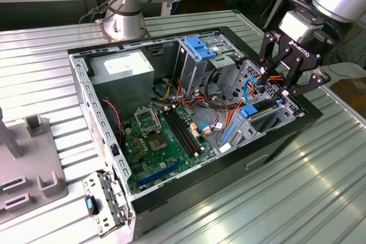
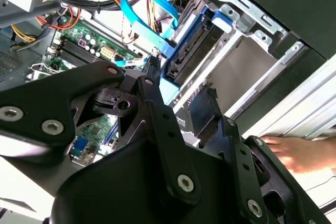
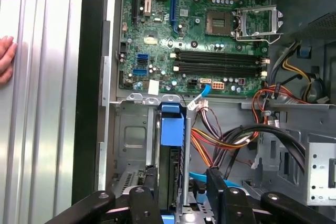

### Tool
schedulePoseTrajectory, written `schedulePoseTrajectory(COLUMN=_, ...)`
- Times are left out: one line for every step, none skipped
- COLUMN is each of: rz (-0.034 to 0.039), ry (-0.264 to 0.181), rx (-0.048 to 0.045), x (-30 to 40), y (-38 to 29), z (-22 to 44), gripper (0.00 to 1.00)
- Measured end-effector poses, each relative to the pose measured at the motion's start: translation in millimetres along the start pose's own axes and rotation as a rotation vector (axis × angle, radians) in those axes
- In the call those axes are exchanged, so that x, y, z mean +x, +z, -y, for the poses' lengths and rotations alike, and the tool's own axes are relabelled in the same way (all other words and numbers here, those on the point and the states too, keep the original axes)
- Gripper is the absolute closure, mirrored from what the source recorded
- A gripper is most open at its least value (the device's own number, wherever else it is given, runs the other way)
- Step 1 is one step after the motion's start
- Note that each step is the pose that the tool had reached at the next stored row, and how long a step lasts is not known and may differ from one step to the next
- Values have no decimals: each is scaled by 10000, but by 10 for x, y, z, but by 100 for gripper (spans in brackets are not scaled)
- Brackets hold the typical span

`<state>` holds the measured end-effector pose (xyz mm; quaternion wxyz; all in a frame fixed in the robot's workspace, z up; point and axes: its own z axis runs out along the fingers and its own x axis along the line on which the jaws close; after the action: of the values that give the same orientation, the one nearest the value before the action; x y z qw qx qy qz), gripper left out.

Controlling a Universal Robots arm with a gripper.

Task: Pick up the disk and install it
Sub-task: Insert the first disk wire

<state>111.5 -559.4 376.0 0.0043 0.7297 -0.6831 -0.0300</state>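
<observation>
The disk [image 1: 260,116] stands on edge in the bay at the case's corner on the exterior view's right, with its light-blue bracket [image 3: 172,124] along the top. Its dark edge [image 2: 195,51] shows between metal bay walls in both wrist views. My gripper [image 1: 289,81] hangs just above that bay, open, one finger [image 3: 144,195] on each side of the disk's line and not touching it. In the second wrist view the gripper [image 2: 176,90] has nothing between its fingertips.
The open computer case [image 1: 274,147] lies on a ribbed metal table. Inside are the motherboard [image 1: 166,135], a grey power-supply box [image 1: 123,67], a drive cage with blue latch [image 1: 200,50] and loose cables [image 3: 226,140]. A hand [image 3: 5,59] rests on the table beside the case.
</observation>
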Motion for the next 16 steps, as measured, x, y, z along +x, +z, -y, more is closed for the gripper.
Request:
schedulePoseTrajectory(rz=1, ry=15, rx=1, x=-29, y=4, z=18, gripper=50)
schedulePoseTrajectory(rz=2, ry=21, rx=1, x=-48, y=7, z=27, gripper=50)
schedulePoseTrajectory(rz=3, ry=28, rx=1, x=-70, y=11, z=34, gripper=50)
schedulePoseTrajectory(rz=3, ry=40, rx=2, x=-98, y=19, z=49, gripper=50)
schedulePoseTrajectory(rz=4, ry=67, rx=2, x=-111, y=29, z=64, gripper=50)
schedulePoseTrajectory(rz=7, ry=96, rx=5, x=-116, y=34, z=66, gripper=50)
schedulePoseTrajectory(rz=6, ry=96, rx=5, x=-116, y=34, z=66, gripper=50)
schedulePoseTrajectory(rz=6, ry=97, rx=5, x=-116, y=34, z=66, gripper=50)
schedulePoseTrajectory(rz=8, ry=95, rx=5, x=-116, y=49, z=85, gripper=50)
schedulePoseTrajectory(rz=5, ry=96, rx=5, x=-115, y=68, z=92, gripper=50)
schedulePoseTrajectory(rz=6, ry=96, rx=5, x=-113, y=88, z=99, gripper=50)
schedulePoseTrajectory(rz=3, ry=97, rx=5, x=-113, y=92, z=101, gripper=50)
schedulePoseTrajectory(rz=3, ry=98, rx=5, x=-113, y=92, z=101, gripper=50)
schedulePoseTrajectory(rz=2, ry=98, rx=5, x=-113, y=92, z=101, gripper=50)
schedulePoseTrajectory(rz=5, ry=97, rx=5, x=-113, y=94, z=102, gripper=50)
schedulePoseTrajectory(rz=8, ry=95, rx=5, x=-112, y=97, z=110, gripper=50)
